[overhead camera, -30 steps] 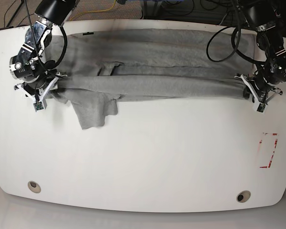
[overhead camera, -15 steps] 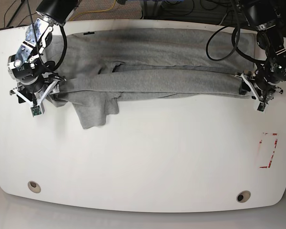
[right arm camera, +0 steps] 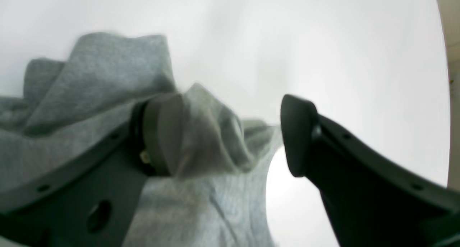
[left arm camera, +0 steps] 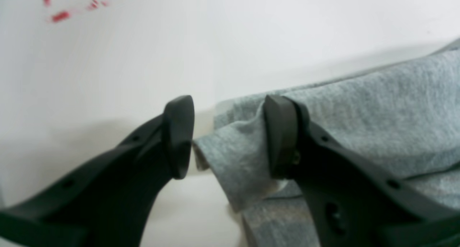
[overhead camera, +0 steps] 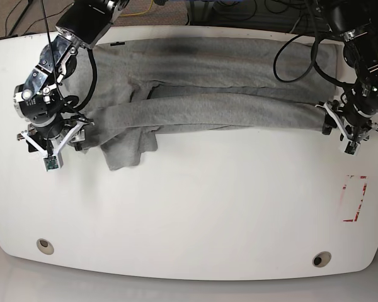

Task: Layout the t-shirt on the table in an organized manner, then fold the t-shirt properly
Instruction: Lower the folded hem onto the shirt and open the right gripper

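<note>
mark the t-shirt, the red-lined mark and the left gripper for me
t-shirt (overhead camera: 227,113), base view, on the folded grey band.
red-lined mark (overhead camera: 355,198), base view, inside its outline on the table.
left gripper (left arm camera: 228,137), left wrist view, midway between its open fingertips.

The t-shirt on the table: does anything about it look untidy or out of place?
Yes. The t-shirt is not flat: its front edge is rolled into a long ridge across the table, and one sleeve hangs out crumpled near the right hand. Both hands stand open.
</note>
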`<action>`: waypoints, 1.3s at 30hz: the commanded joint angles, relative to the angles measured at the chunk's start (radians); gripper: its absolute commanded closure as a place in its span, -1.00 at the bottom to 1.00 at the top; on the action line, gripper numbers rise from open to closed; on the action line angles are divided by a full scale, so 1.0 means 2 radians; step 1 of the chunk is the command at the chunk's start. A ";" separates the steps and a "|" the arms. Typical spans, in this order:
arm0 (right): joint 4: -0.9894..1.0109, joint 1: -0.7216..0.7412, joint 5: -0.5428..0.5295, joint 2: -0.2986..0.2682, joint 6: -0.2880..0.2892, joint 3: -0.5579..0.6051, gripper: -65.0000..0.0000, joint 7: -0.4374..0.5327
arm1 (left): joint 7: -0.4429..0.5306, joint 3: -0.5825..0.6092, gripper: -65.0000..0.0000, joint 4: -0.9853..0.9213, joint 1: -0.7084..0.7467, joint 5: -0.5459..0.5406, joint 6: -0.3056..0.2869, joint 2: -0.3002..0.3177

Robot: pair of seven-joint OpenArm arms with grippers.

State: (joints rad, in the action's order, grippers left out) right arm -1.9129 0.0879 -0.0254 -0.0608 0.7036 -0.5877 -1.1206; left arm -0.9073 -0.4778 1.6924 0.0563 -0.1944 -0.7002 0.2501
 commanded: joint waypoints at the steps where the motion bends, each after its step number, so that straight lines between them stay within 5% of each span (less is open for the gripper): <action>1: -0.011 0.006 0.000 -0.007 -0.003 -0.003 -0.24 -0.001 | -0.005 -0.003 0.09 0.013 -0.006 -0.004 0.001 0.010; 13: -0.017 -0.016 -0.005 -0.013 -0.003 -0.012 -0.23 -0.003 | -0.024 -0.003 0.09 0.014 -0.008 -0.007 0.001 0.023; 27: -0.011 0.053 -0.005 0.002 -0.003 0.014 -0.23 -0.004 | -0.023 -0.001 0.09 0.011 -0.007 -0.006 0.001 0.023; 39: 0.118 0.093 -0.005 -0.001 -0.003 0.037 -0.23 0.043 | -0.023 -0.001 0.09 0.011 -0.007 -0.006 0.001 0.022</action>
State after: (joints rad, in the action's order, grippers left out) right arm -1.6989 0.2573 -0.0284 -0.0494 0.6987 -0.5114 -1.0599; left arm -0.9722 -0.4755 1.6989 0.0551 -0.1993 -0.6979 0.2771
